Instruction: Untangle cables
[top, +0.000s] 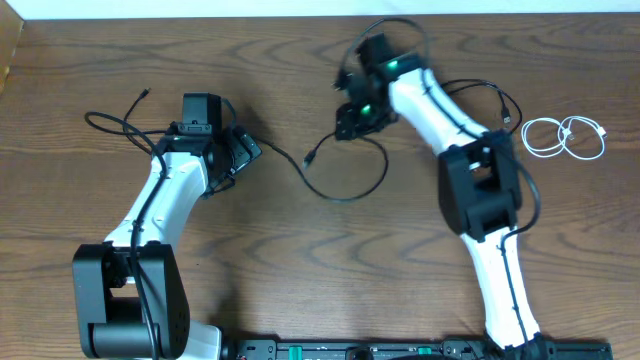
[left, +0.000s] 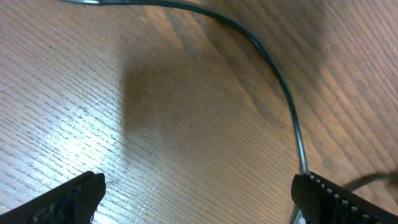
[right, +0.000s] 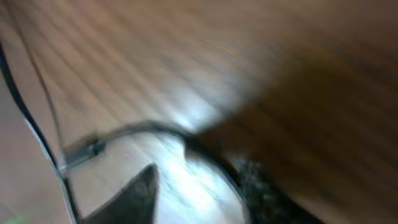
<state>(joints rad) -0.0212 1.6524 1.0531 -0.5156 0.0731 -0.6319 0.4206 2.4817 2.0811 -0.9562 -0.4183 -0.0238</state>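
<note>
Overhead, thin black cables (top: 335, 197) lay in loose curves across the middle of the wooden tabletop (top: 300, 280), with one small plug end (top: 311, 157) between the two arms. A white cable (top: 567, 138) sat coiled well apart, near the right edge. Nearby, the left gripper (top: 243, 150) stood wide open, a black strand just beside one finger. Farther back, the right gripper (top: 350, 118) hovered over another strand, but blur hid whether it gripped.

Black cable (right: 144, 129) in heavy blur
</note>
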